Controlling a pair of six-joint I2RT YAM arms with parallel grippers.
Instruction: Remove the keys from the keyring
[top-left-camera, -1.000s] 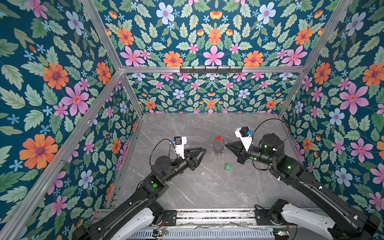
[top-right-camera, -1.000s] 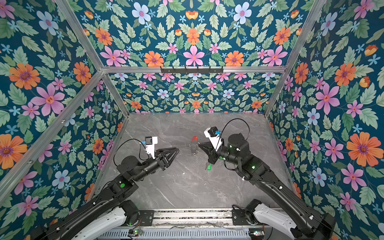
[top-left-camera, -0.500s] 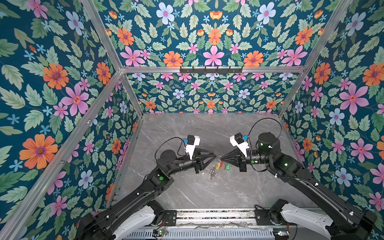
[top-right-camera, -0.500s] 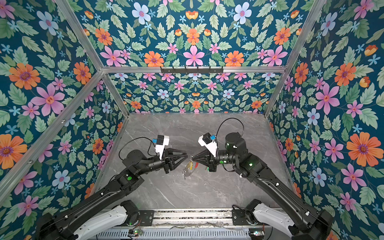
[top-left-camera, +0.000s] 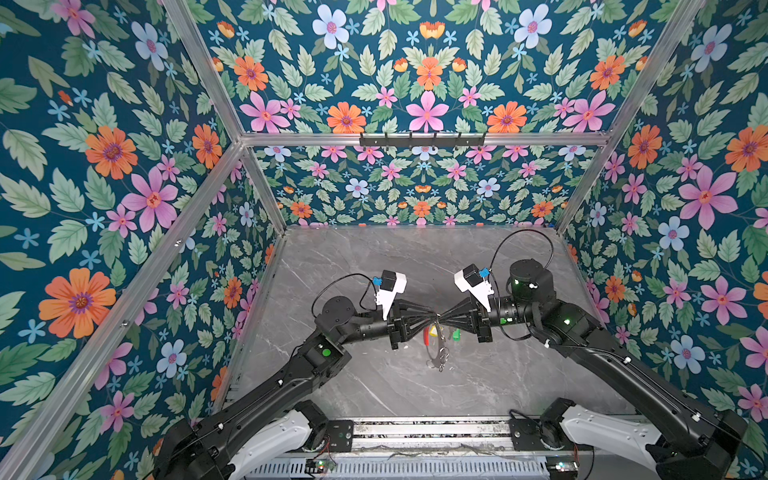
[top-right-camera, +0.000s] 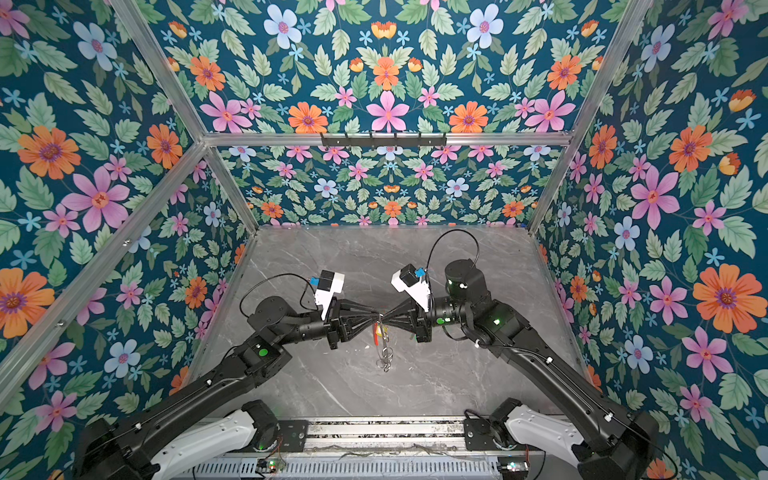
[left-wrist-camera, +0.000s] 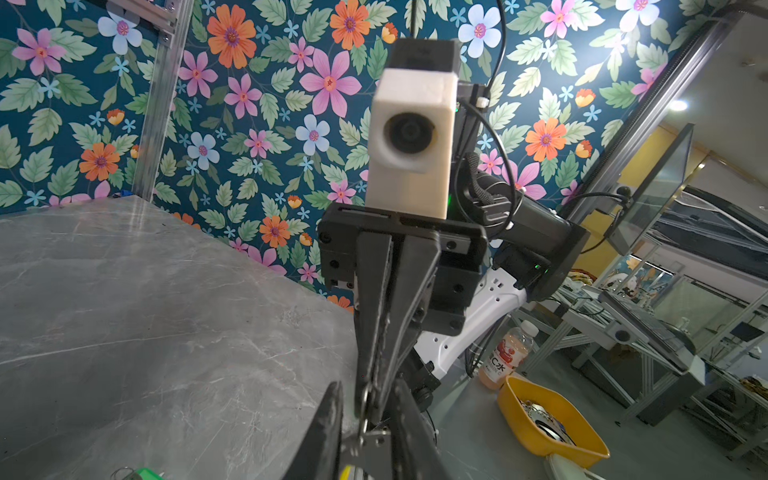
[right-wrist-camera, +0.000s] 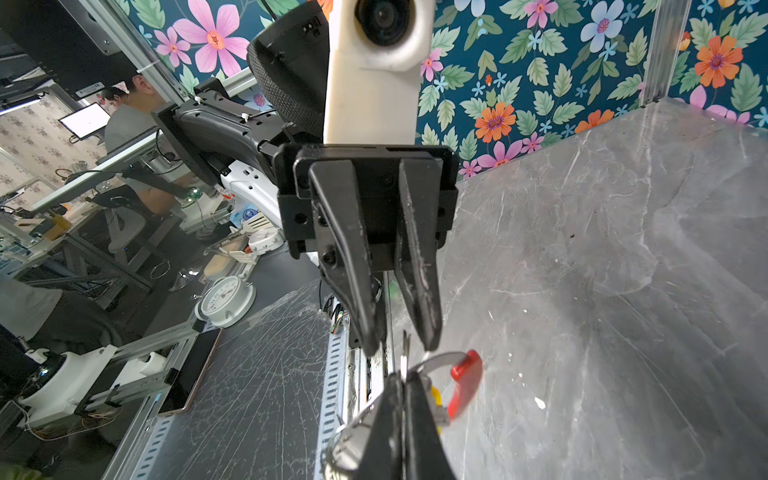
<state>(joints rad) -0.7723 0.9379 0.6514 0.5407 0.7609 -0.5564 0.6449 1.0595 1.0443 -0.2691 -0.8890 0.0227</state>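
Now: R gripper (right-wrist-camera: 404, 380) clamped on keyring (right-wrist-camera: 465, 374), hoop hanging below; L gripper (right-wrist-camera: 401, 345) tip-to-tip opp., jaws slightly apart.

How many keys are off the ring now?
One looks done: the green-tagged key lies on the table, apart from the keyring. In hand: the right jaws, shut, hold the keyring up; the left jaws stand open around a silver bit on it. Left: the yellow-tagged key hangs on the keyring.
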